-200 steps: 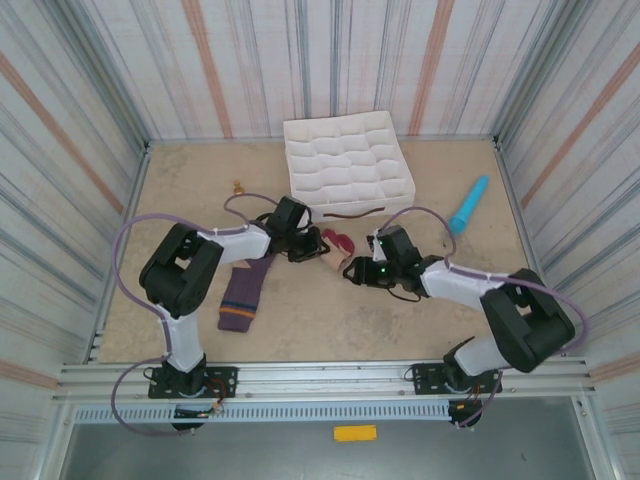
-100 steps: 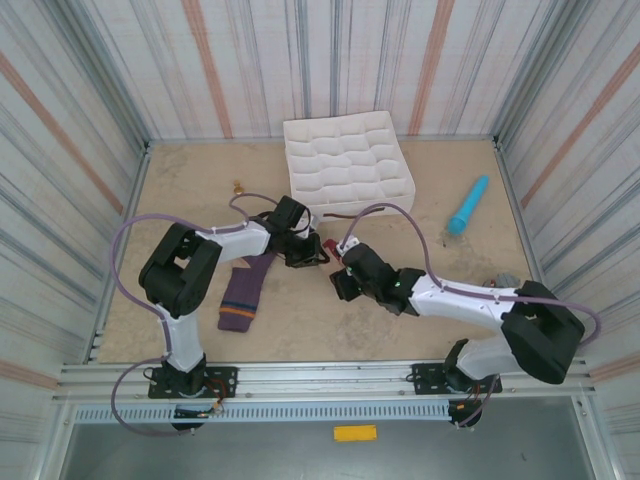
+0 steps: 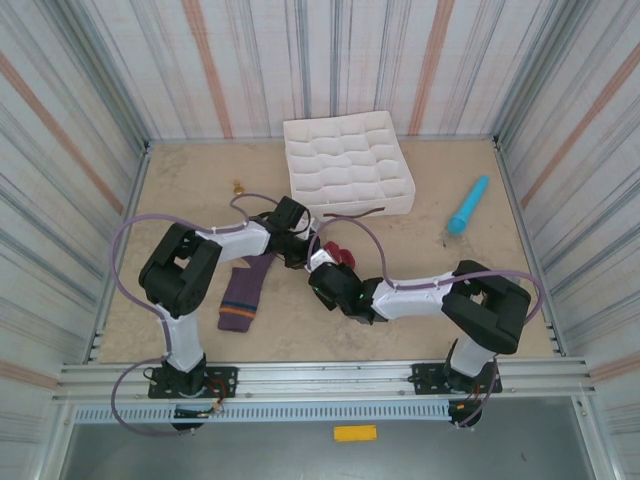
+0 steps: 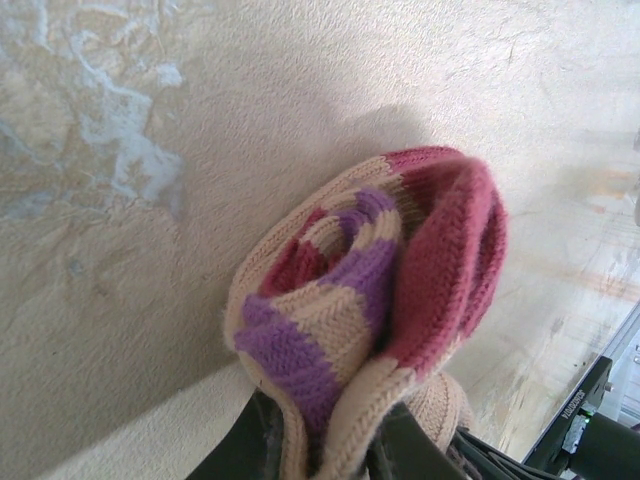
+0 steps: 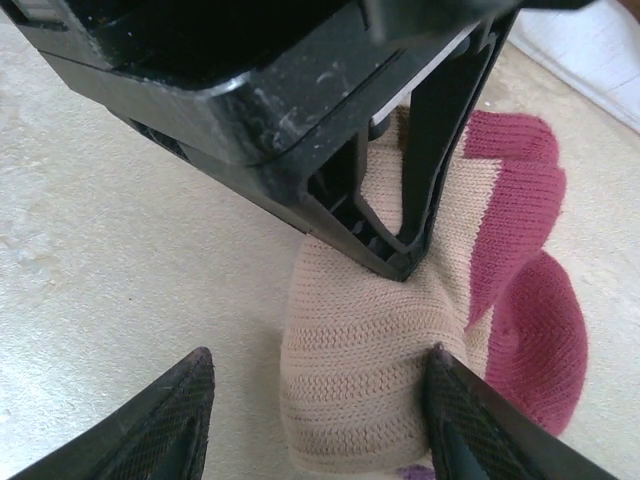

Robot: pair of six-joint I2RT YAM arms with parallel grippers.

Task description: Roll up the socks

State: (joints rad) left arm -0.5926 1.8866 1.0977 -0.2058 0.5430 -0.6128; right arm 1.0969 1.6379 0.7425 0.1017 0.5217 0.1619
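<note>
Speckled beige tabletop [image 3: 190,180]: ribbed knit beige sock [image 4: 400,290], rolled into a lump, sits mid-table, pinched tight by your left gripper [image 3: 308,250]. Your right gripper [image 5: 320,400] is half open, one finger touching it. Purple sock [image 3: 245,293] lies flat nearby.

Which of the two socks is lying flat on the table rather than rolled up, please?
The purple sock with the orange-striped end: it lies stretched out flat, while the beige sock with the dark red end is bunched into a roll.

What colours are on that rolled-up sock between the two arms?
Beige and purple bands with a dark red end; the rolled sock shows best in the left wrist view.
</note>
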